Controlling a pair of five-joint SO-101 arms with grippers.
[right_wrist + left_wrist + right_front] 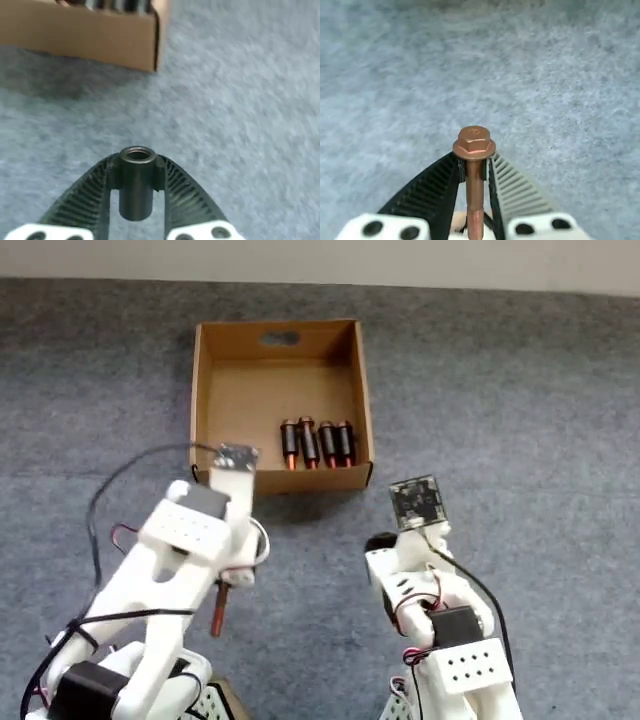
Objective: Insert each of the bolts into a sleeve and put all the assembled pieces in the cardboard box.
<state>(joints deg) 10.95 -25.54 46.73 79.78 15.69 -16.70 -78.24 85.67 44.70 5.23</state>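
Observation:
My left gripper (pixel 475 167) is shut on a copper bolt (pixel 474 150), hex head outward, held above the grey carpet. From above, that bolt (pixel 218 612) pokes out below the left arm, in front of the cardboard box (pixel 205 390). My right gripper (pixel 136 172) is shut on a black sleeve (pixel 136 180), its open bore facing away, just off the box's near right corner (pixel 152 37). In the high view the right arm (pixel 430 570) stands to the right of the box's front. Several assembled pieces (pixel 316 443) lie side by side in the box's near right part.
Grey carpet (pixel 520 400) covers the whole work surface, with free room to the right of the box and between the two arms. Red and black cables (pixel 110 530) loop beside the left arm.

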